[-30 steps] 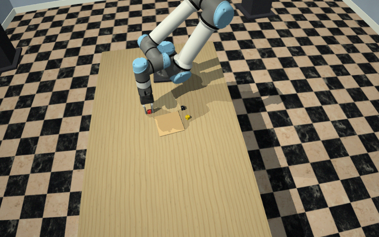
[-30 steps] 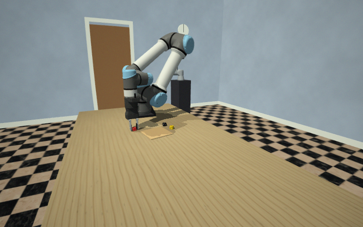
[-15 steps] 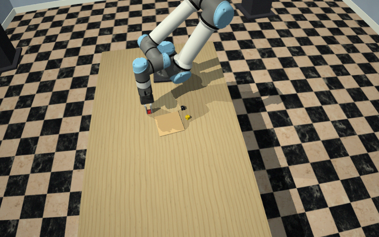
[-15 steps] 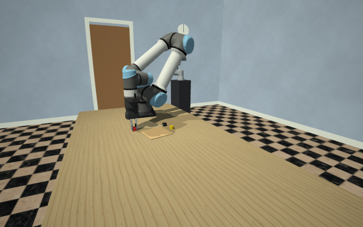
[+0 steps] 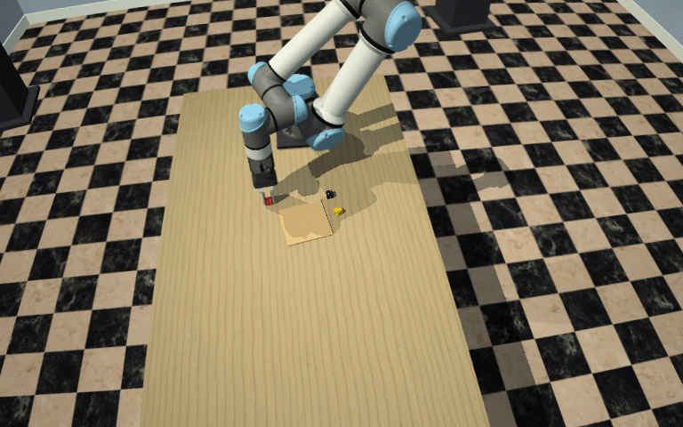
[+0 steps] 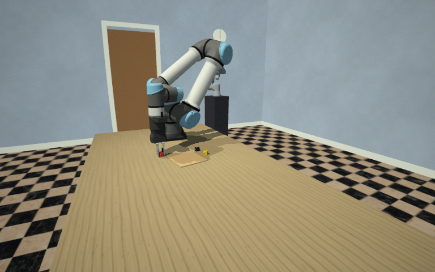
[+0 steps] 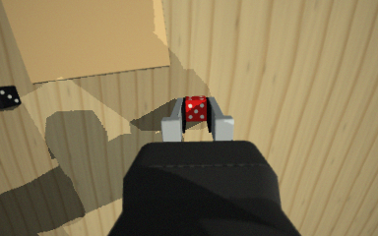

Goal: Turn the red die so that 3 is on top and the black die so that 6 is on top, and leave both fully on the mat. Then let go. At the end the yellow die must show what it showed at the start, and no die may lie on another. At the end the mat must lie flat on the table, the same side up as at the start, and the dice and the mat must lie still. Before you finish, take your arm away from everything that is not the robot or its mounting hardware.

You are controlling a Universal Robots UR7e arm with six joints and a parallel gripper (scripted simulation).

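The red die [image 7: 195, 108] sits on the bare table, off the mat, near the mat's far left corner; its upper face shows several white pips. My gripper [image 7: 196, 108] is straight above it, fingers closed on its two sides, at table level. It also shows in the top view [image 5: 269, 200] and the exterior view [image 6: 161, 154]. The tan mat [image 5: 305, 221] lies flat with nothing on it. The black die [image 5: 329, 193] and the yellow die [image 5: 338, 211] lie on the table past the mat's right edge. The black die shows in the wrist view [image 7: 8, 96].
The arm's base [image 5: 297, 135] stands on the table behind the dice. The arm's shadow falls over the mat's far part and both loose dice. A dark pedestal [image 6: 216, 113] stands on the floor beyond the table.
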